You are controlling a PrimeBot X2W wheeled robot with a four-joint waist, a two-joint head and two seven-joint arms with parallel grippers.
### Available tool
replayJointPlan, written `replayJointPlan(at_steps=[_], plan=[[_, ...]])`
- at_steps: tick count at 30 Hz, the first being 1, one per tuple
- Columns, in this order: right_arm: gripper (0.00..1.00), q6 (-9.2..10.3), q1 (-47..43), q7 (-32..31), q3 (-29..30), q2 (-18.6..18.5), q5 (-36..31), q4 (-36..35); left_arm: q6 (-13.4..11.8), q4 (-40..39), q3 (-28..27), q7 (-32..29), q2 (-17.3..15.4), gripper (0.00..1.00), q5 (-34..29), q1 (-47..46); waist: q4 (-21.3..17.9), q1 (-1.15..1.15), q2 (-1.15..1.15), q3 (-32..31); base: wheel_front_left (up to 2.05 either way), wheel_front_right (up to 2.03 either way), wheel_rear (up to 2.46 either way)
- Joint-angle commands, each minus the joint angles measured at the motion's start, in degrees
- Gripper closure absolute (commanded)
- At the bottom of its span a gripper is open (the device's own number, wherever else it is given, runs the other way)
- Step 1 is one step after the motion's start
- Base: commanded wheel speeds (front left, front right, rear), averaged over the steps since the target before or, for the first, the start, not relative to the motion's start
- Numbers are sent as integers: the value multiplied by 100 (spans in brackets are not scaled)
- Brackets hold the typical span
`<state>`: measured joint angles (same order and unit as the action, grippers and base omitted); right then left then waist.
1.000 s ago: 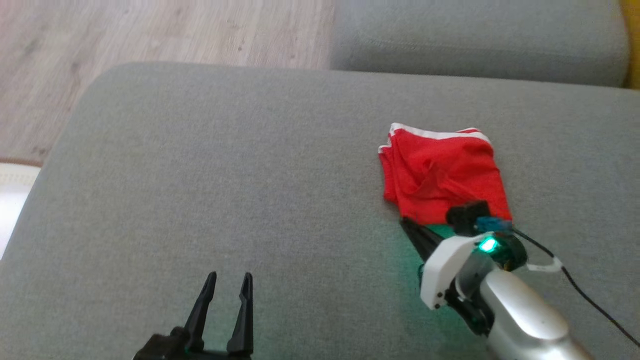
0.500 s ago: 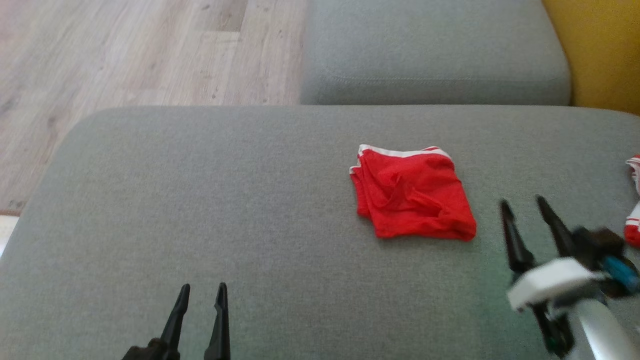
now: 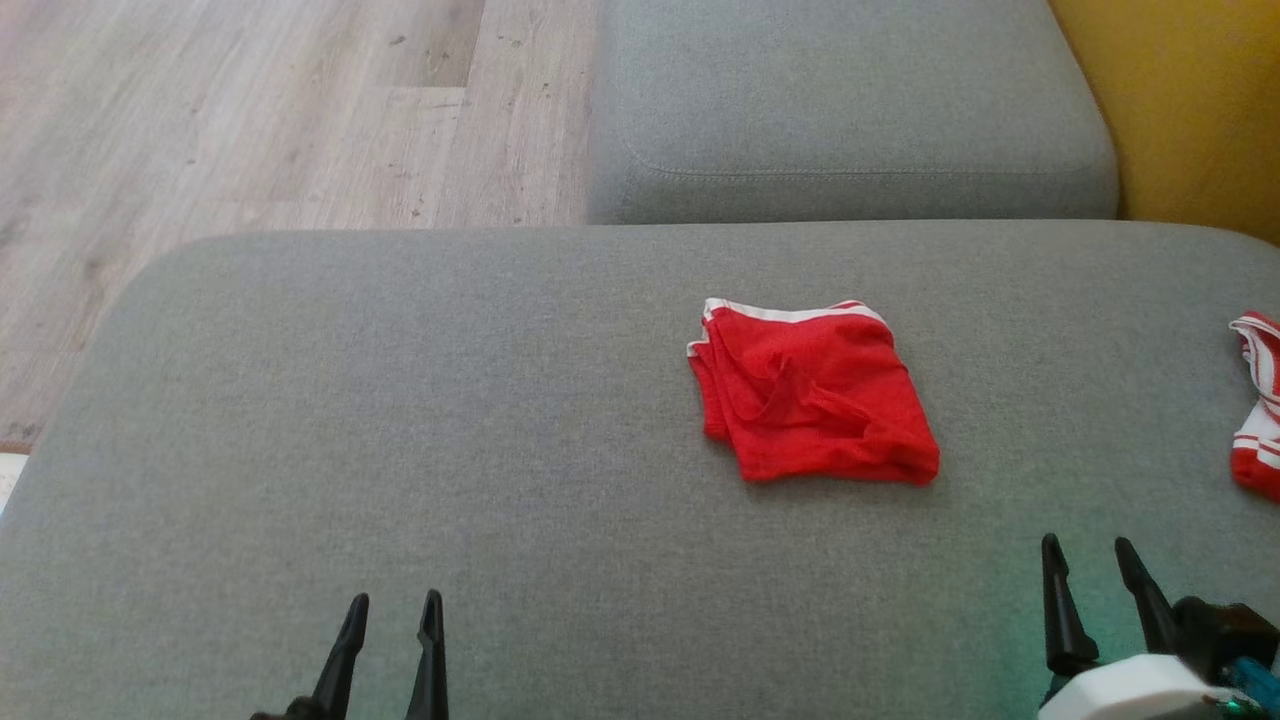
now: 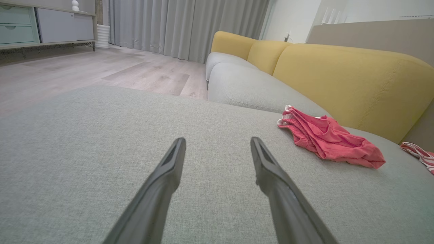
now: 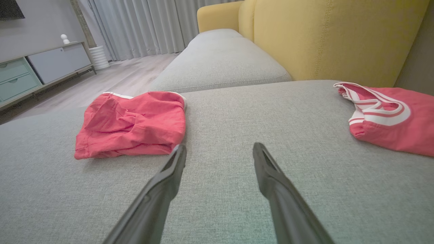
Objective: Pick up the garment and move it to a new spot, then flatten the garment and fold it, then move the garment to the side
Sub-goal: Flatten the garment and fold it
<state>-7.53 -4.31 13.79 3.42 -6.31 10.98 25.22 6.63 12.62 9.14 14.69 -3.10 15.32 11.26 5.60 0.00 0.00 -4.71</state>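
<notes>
garment (image 3: 810, 395): our landmark; it lies on the near cushion (image 3: 400, 420), right of the cushion's middle.
other garment (image 3: 1258, 400): well to the right of the garment, on the same cushion.
far cushion (image 3: 850, 110): behind the garment, past the near cushion's back edge.
backrest (image 3: 1180, 110): behind the garment and to its right, alongside the far cushion.
floor (image 3: 250, 110): behind the garment and to its left.
left hand (image 3: 396, 600): we see it before the garment and well to its left, over the near cushion.
right hand (image 3: 1086, 545): before the garment and to its right, apart from it; sideways it sits between the garment and the other garment.
</notes>
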Motion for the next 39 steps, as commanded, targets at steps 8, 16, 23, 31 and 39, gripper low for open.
replayJointPlan(at_steps=[8,16,23,31,39], plan=[[0,4,332,105,-142,-62,-80,-110,36,-186,-168,30,23,0,-10,-198,36,0,0,31,0,0,0],[0,4,701,15,-286,-142,36,-202,37,-244,-110,30,23,0,25,-245,117,0,0,162,0,0,0],[100,4,1679,-782,-806,-432,317,-48,49,-291,29,30,23,0,22,-437,323,0,0,507,0,0,0],[100,4,2682,-1597,-1201,-673,395,875,62,-282,263,30,23,0,142,-745,685,0,0,1013,0,0,0],[100,4,3288,-2042,-1693,-896,587,1766,68,-202,358,30,23,0,238,-939,959,0,0,1267,0,0,0]])
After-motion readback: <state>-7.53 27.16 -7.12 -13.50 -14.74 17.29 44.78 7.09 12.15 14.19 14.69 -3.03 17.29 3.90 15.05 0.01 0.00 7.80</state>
